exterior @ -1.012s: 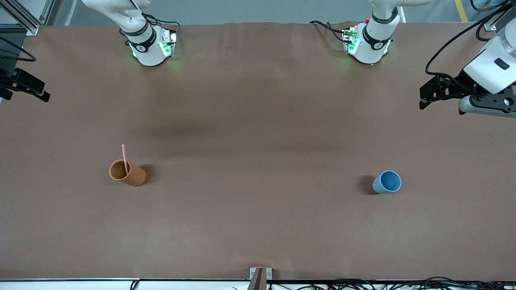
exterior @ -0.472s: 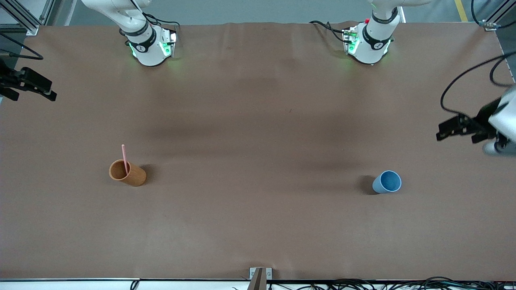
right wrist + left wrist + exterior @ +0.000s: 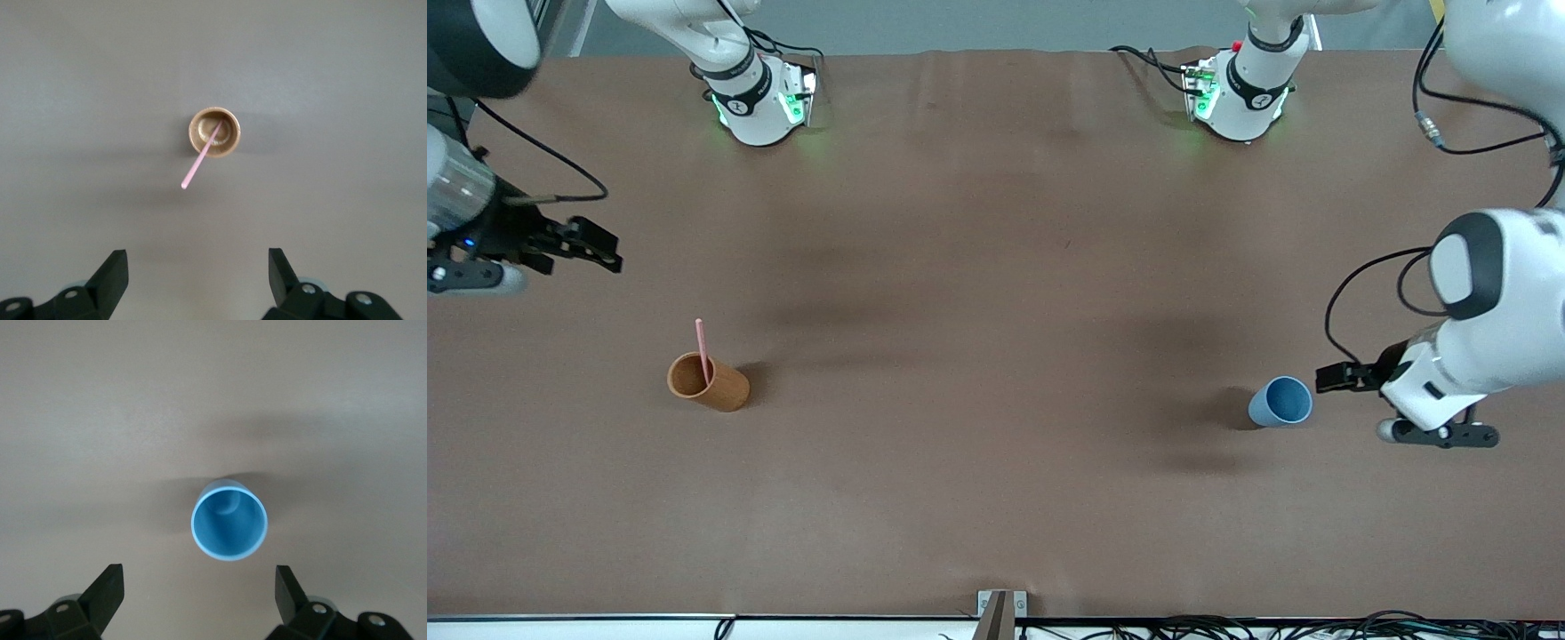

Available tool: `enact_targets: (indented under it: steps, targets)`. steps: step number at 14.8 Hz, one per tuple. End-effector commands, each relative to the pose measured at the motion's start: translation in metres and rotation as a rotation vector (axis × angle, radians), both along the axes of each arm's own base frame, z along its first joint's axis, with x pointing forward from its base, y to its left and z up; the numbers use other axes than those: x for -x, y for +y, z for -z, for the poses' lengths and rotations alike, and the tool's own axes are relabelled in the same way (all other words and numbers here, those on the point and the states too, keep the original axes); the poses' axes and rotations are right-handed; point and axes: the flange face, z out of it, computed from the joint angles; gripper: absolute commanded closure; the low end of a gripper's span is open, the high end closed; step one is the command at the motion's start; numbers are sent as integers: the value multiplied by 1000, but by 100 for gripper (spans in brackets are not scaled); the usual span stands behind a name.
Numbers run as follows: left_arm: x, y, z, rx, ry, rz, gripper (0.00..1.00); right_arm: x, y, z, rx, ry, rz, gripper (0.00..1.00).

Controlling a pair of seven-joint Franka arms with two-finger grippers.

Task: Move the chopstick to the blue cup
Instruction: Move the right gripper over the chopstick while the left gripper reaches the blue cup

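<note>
The pink chopstick [image 3: 701, 342] stands tilted in an orange-brown cup [image 3: 725, 388] toward the right arm's end of the table. In the right wrist view the chopstick [image 3: 199, 163] leans out over the rim of this cup [image 3: 230, 133]. My right gripper [image 3: 607, 252] hangs open and empty over bare table, apart from that cup; its wrist view shows its jaws [image 3: 197, 260] spread wide. The blue cup [image 3: 1282, 401] stands upright and empty toward the left arm's end. My left gripper [image 3: 1327, 378] is open high above the table, the cup [image 3: 229, 523] lying ahead of the spread jaws [image 3: 199, 579].
Brown cloth covers the whole table [image 3: 996, 498]. The two arm bases [image 3: 760, 102] [image 3: 1240, 98] stand along its edge farthest from the front camera. A small metal bracket [image 3: 1001, 604] and cables sit at the edge nearest that camera.
Both arms have swung in over the table. The left gripper came down toward the blue cup but is still well above it; the right gripper moved in toward the orange-brown cup. Cups and chopstick have not moved.
</note>
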Motion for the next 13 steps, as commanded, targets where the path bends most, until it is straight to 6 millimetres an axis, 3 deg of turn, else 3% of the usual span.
enact_targets:
  steps: [1,3,4,5,8,10,13]
  targets:
    - [5,3,35,-5,-16,-2,0,20,14,46,-11,-38,-29,10]
    - [9,0,68,-8,-8,-8,0,34,27,88,-14,-83,-54,13]
    - [10,2,77,-9,-17,-16,0,42,44,108,-16,-103,-87,18]
    - [11,1,84,-8,-21,-18,0,44,47,120,-15,-119,-93,22]
    - [9,2,99,-9,-20,-20,5,45,47,134,-4,-160,-105,36]
    - [7,0,113,-9,-29,-24,20,44,47,143,46,-155,-146,41]
    - [8,-2,119,-9,-26,-23,60,44,42,157,95,-173,-184,46]
